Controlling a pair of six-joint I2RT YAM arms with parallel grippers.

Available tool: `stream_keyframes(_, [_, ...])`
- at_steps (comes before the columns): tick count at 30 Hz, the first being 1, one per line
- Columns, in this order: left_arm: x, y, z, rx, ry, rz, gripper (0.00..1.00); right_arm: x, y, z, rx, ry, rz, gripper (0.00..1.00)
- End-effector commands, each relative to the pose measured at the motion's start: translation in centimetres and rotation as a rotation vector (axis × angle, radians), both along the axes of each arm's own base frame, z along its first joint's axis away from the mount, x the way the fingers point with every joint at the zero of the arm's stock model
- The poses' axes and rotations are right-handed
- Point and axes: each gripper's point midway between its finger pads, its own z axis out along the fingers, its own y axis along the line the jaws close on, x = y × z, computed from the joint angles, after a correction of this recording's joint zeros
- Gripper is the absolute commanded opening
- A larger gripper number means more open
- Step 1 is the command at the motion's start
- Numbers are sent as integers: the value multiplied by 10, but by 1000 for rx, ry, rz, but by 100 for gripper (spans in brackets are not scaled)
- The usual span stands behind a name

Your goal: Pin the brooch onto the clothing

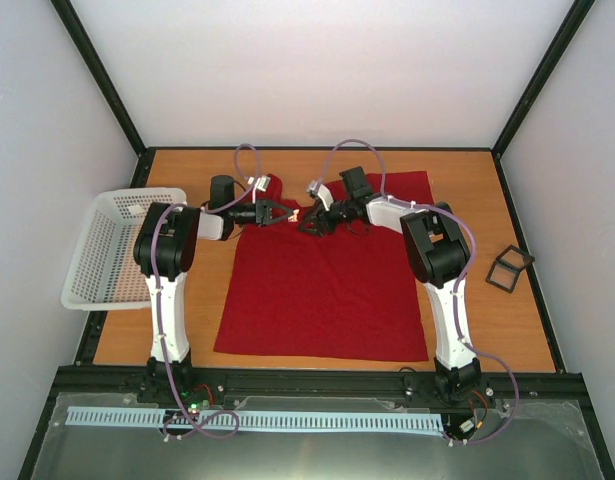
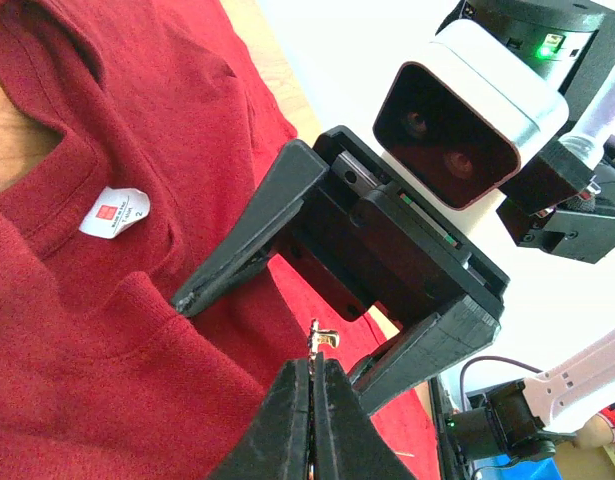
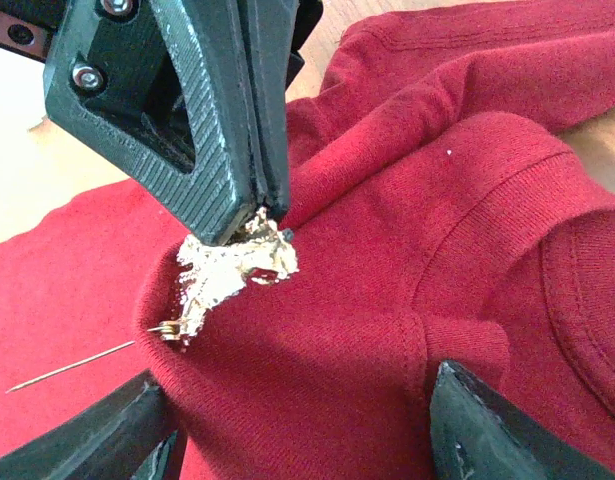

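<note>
The red T-shirt lies flat on the table with its collar at the far end; the white collar label shows in the left wrist view. My left gripper is shut on the gold brooch, gripping its top edge and holding it against a raised fold of the shirt beside the collar. The brooch's thin pin sticks out open over the cloth. In the left wrist view only the brooch's clasp shows above the left gripper. My right gripper is open, its fingers straddling that raised fold just below the brooch.
A white mesh basket hangs over the table's left edge. A small black square frame lies at the right edge. Black enclosure posts and white walls stand around the wooden table.
</note>
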Motion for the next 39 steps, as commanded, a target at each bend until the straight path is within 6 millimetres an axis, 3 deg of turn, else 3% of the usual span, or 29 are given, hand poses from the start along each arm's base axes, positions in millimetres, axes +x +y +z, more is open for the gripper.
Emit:
stream_keyframes(1, [-14,-7,6,-25,-13,-62,1,0,17,21,70,-51,8,65])
stream_keyframes(12, [-16,-7,7,-26,-15,-67,1,-2,16,24,91,-48,-21,74])
stream_keyframes(19, [-18,-6,7,-27,-15,-70,1,5,15,25,90,-42,-59,72])
stream_keyframes(25, [-20,-6,9,-28,-22,-73,1,14,10,22,94,-13,-98,62])
stream_keyframes(39, [-35,-7,24,-66,-115,-85,1,31,4,18,107,129,-189,61])
